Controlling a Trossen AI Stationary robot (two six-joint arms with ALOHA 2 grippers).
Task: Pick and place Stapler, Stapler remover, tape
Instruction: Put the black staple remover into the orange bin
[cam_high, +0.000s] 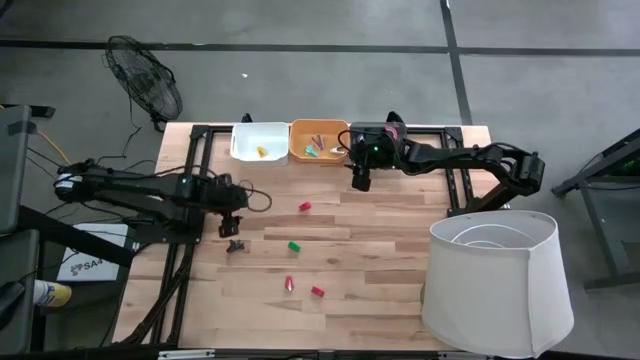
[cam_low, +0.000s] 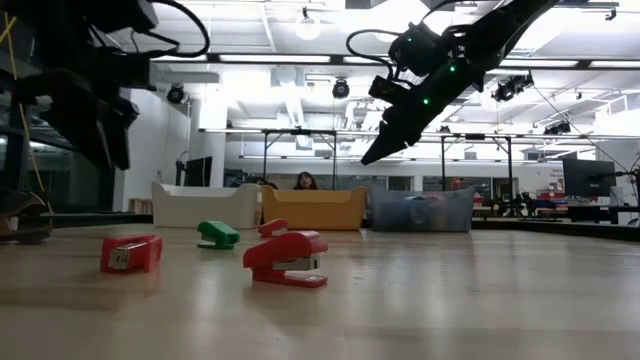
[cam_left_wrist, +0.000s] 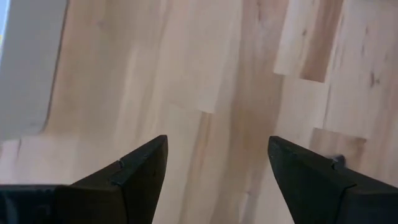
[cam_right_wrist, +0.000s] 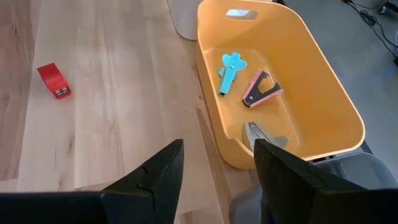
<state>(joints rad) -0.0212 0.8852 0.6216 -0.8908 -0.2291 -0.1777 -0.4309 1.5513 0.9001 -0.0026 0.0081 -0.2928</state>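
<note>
While the left claw (cam_high: 232, 229) hangs open over bare desk (cam_high: 380, 260), the right claw (cam_high: 360, 183) hovers open and empty beside the orange bin (cam_high: 318, 155).

Two dark, jointed robot arms — matte black links trailing looped black cables — each end in a hand (cam_right_wrist: 214, 177) of two tapered black fingers (cam_left_wrist: 134, 174); green indicator lights glow on the right arm's wrist (cam_high: 376, 150).
</note>
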